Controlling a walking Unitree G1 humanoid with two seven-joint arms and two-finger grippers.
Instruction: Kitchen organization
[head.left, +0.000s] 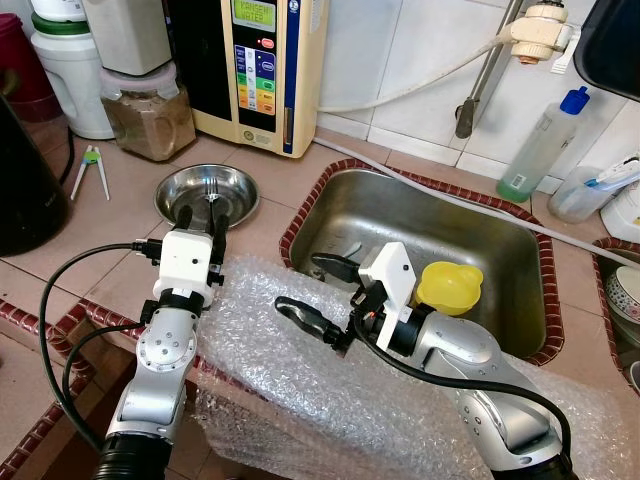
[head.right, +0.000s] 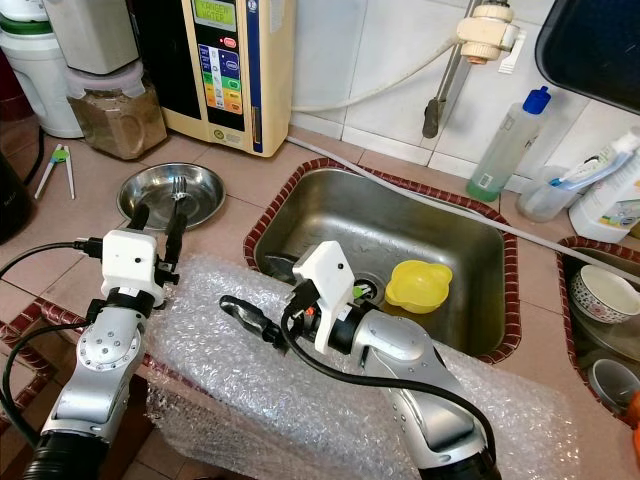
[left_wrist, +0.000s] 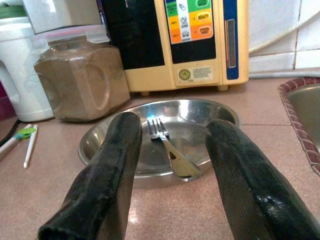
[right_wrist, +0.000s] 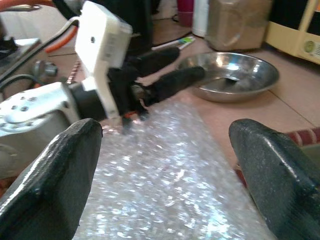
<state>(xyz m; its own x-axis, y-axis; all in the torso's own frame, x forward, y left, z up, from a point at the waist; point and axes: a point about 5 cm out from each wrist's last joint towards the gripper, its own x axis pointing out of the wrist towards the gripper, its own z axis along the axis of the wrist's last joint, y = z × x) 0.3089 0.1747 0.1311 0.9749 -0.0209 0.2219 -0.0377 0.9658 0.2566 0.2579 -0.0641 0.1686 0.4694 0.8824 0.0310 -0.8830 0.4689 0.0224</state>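
While the task named only kitchen organization, the step in hand looked like a pick of the small silver fork (left_wrist: 167, 148) lying inside the shallow round stainless-steel dish (head.left: 240, 190) on the pinkish tiled counter (head.left: 100, 255). The left gripper (head.left: 200, 216) hovered at the dish's near rim with its two black fingers spread wide and empty, the fork framed between them in the left wrist view, tines toward the cream-coloured water machine (head.left: 262, 70) at the back. The right gripper (head.left: 312, 290) hung above the crumpled sheet of clear bubble wrap (head.left: 300, 370), turned toward the left arm, its fingers likewise wide apart and holding nothing. Behind it, a yellow plastic cup (head.left: 449, 286) sat in the rectangular steel sink (head.left: 520, 260).

To do the pick well, the left gripper would probably need to reach forward and dip over the rim, then close across the fork's handle rather than the tines. The curved, slick dish could slide or tip under a push, so a gentle descent seemed wise.
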